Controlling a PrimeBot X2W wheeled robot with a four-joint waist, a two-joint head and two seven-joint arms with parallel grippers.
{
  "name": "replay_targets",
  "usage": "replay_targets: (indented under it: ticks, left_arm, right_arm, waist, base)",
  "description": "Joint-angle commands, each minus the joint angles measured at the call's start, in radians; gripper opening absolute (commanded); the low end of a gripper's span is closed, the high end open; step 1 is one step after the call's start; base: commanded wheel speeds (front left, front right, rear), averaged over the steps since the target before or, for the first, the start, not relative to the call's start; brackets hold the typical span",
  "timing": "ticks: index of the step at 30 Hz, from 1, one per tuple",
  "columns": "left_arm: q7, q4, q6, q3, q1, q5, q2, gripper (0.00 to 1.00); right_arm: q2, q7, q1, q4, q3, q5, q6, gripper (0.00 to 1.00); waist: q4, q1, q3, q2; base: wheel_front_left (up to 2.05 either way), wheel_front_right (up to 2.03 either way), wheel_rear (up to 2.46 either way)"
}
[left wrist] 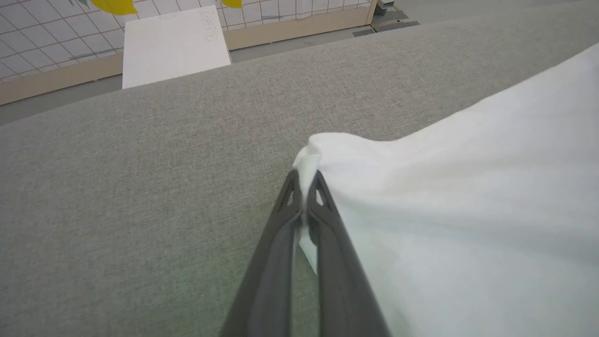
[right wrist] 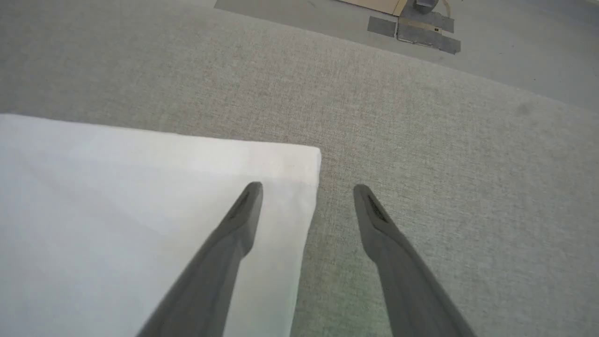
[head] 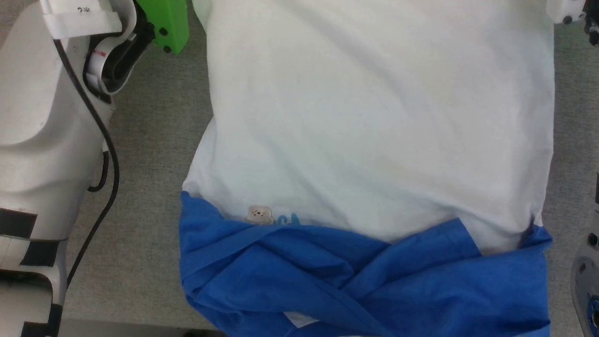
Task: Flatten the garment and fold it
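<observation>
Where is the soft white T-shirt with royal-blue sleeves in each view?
Head view: T-shirt fills centre and right, blue sleeves lowest.
Left wrist view: right side, corner pinched in the left gripper.
Right wrist view: lower left, corner by the open right gripper.
Shared landmark: grey fabric surface.

The left gripper [left wrist: 306, 187] pinches the garment [left wrist: 449, 210] corner — fingers [left wrist: 281, 243] closed — above the grey table [left wrist: 140, 187].
</observation>
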Motion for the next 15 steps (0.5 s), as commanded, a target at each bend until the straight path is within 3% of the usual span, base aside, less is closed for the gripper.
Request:
replay_targets:
  ticks: [1,6,7,10,15]
  left_arm:
    - [-0.008,0.005,-0.006,-0.007,-0.022,-0.018,-0.005,0.0]
    - [-0.015,0.015,-0.006,-0.027,-0.037,-0.03,-0.009,0.0]
    - [-0.017,0.017,-0.007,-0.03,-0.039,-0.032,-0.009,0.0]
    - [-0.022,0.022,-0.007,-0.038,-0.045,-0.038,-0.006,0.0]
    - [-0.034,0.034,-0.007,-0.047,-0.053,-0.048,-0.002,0.0]
  right_arm:
    - [0.008,0.001,-0.024,0.015,-0.01,-0.016,-0.001,1.0]
    - [0.026,0.01,-0.054,0.06,-0.048,-0.046,-0.001,1.0]
    - [0.032,0.015,-0.059,0.067,-0.058,-0.047,-0.001,0.62]
    - [0.041,0.021,-0.071,0.076,-0.07,-0.059,-0.001,0.0]
    - [0.049,0.001,-0.079,0.077,-0.086,-0.071,-0.001,0.0]
  waist:
    - [0.012,0.0,0.009,0.0]
    - [0.025,0.0,0.019,0.0]
    - [0.026,0.0,0.021,0.0]
    - [0.029,0.0,0.025,0.0]
    - [0.028,0.0,0.029,0.0]
  base:
    - [0.0,0.0,0.0]
    - [0.0,0.0,0.0]
    - [0.0,0.0,0.0]
    - [0.0,0.0,0.0]
    - [0.0,0.0,0.0]
